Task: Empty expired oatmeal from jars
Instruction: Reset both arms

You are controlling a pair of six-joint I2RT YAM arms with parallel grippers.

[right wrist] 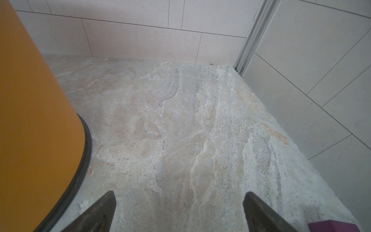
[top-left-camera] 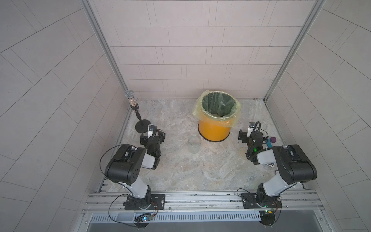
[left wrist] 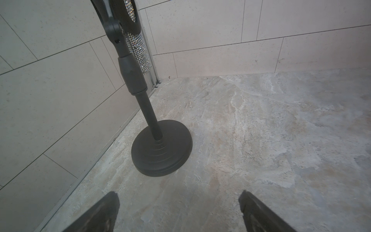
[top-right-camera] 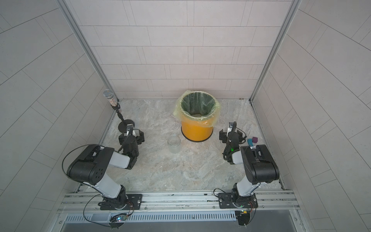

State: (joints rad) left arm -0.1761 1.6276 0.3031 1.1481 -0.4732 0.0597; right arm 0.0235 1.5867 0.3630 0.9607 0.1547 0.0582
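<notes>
A clear glass jar (top-left-camera: 194, 145) (top-right-camera: 173, 144) stands upright and lidless in the middle of the stone table, in front of the orange bin (top-left-camera: 214, 131) (top-right-camera: 197, 131); the jar looks empty. A pale patch of oatmeal (top-left-camera: 215, 116) (top-right-camera: 196, 115) lies at the bottom of the bin's liner. A cream lid (top-left-camera: 244, 153) lies flat, partly hidden under the right arm. My left gripper (top-left-camera: 152, 137) (top-right-camera: 131, 137) (left wrist: 178, 200) is open, left of the jar. My right gripper (top-left-camera: 252, 135) (top-right-camera: 231, 135) (right wrist: 179, 200) is open, right of the bin. Neither holds anything.
A glittery microphone (top-left-camera: 130, 98) on a black stand (left wrist: 161, 148) sits at the back left, just ahead of the left gripper. A purple block (top-left-camera: 273, 139) (right wrist: 333, 226) and a teal piece (top-left-camera: 269, 143) lie by the right wall. Tiled walls enclose three sides.
</notes>
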